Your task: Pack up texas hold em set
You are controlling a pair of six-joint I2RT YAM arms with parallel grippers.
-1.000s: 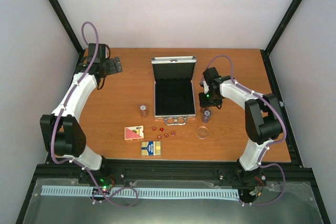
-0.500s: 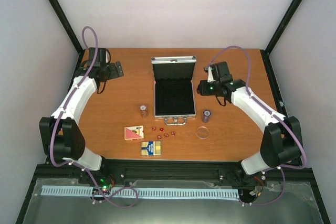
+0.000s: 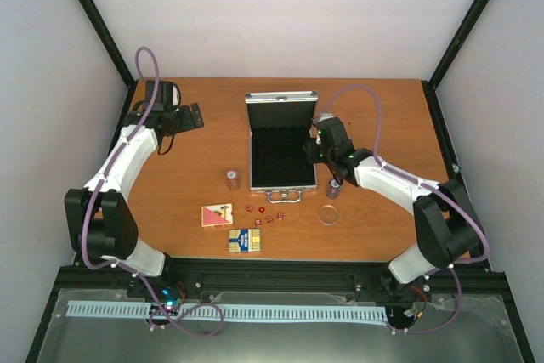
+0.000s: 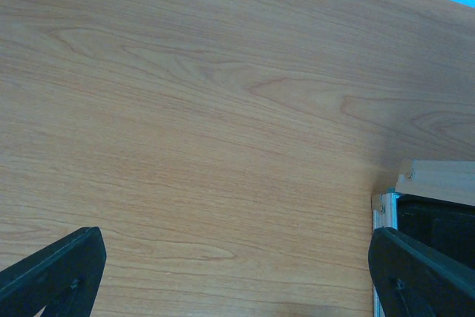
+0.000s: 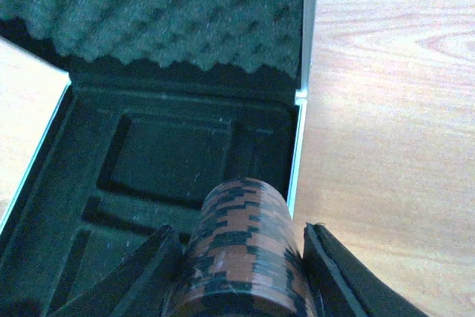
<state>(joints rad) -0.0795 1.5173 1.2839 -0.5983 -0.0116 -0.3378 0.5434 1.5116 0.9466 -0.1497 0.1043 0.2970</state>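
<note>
While your right gripper [image 5: 239, 291] pinches a brown chip stack [image 5: 239, 235] above the right side of the open case [image 5: 171, 157], your left gripper [image 4: 237, 276] hangs spread over the table [image 4: 185, 109], left of the case.

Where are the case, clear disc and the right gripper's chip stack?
case [image 3: 276, 159]: top view, black lining of the base.
clear disc [image 3: 329, 214]: top view, its centre.
chip stack [image 5: 241, 257]: right wrist view, its side.

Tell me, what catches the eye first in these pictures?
An open silver case with black foam lining sits in the middle of the table. The right hand holds a stack of reddish-brown chips above the case's right side. Nearer the arms' bases, two card decks and tiny red dice lie loose.
</note>
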